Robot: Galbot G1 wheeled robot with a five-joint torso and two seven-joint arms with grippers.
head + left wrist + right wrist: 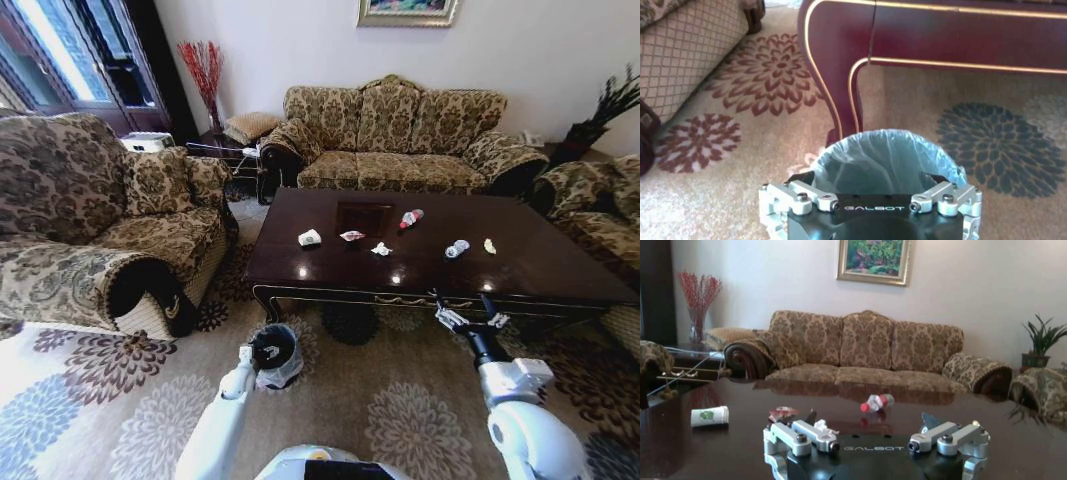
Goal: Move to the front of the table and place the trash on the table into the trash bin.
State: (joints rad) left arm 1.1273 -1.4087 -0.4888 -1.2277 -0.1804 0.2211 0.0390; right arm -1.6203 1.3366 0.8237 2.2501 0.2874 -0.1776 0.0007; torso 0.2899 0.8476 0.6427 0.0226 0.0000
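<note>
The table (520, 275) is dark and glossy and stands just ahead of me. The trash lies across its middle: a white paper cup (310, 237), a small wrapper (352, 236), crumpled white paper (381, 249), a clear bottle with a red cap (411, 218), a crushed clear bottle (457, 248) and a yellow scrap (490, 246). The trash bin (280, 355), lined with a pale bag, sits on the carpet by the table's front left leg. My left gripper (250, 352) is open, its fingers spread at the bin's (887, 160) near rim. My right gripper (465, 312) hovers open at the table's front edge, empty.
Patterned sofas surround the table: one on the left (90, 230), one behind it (390, 135), one at the right (590, 200). The table's carved leg (840, 100) stands just beyond the bin. Flowered carpet (400, 400) covers the floor in front.
</note>
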